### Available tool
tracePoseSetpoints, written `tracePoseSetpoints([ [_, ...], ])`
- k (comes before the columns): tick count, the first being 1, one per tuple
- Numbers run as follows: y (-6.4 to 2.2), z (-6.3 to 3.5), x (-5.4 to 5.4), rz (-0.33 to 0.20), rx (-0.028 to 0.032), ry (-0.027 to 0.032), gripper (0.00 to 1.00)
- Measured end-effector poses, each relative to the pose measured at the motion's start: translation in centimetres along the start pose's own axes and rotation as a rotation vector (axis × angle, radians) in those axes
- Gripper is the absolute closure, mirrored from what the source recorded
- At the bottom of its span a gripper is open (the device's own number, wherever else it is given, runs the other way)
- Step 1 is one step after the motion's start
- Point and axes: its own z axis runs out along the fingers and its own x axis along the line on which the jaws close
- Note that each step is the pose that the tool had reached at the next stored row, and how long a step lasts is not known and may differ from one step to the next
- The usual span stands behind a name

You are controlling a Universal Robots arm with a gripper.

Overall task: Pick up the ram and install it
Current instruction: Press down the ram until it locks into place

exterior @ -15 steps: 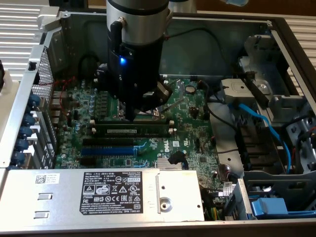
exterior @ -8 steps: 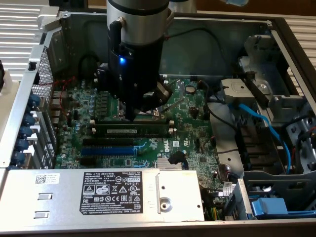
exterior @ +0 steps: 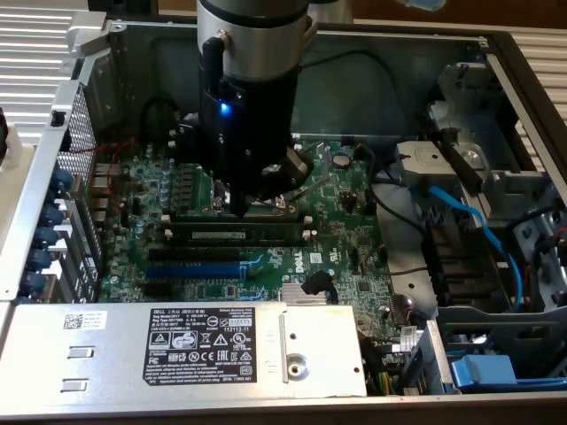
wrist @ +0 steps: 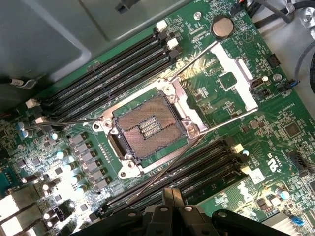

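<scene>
Open desktop computer case of grey sheet metal, lying on its side, with the green motherboard forming the working floor. Walls rise on all sides; the power supply with its printed label closes the near edge, and a drive cage with blue cables crowds the exterior view's right. Free room is confined to the board's centre, occupied by the arm, which descends from above. Its gripper, fingers pressed together with nothing visibly between them, stands just above the ram, a dark green stick seated in a slot among the black memory slots. Blue expansion slot lies just in front. The wrist view shows the bare CPU socket, its metal frame, a coin battery, and fingertips at the slots' edge.
</scene>
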Motion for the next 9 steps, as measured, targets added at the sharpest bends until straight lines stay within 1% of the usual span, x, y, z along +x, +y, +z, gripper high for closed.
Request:
tracePoseSetpoints([
  [9, 0.83, -0.04, -1.3, 0.000, 0.0000, 0.0000, 0.89],
])
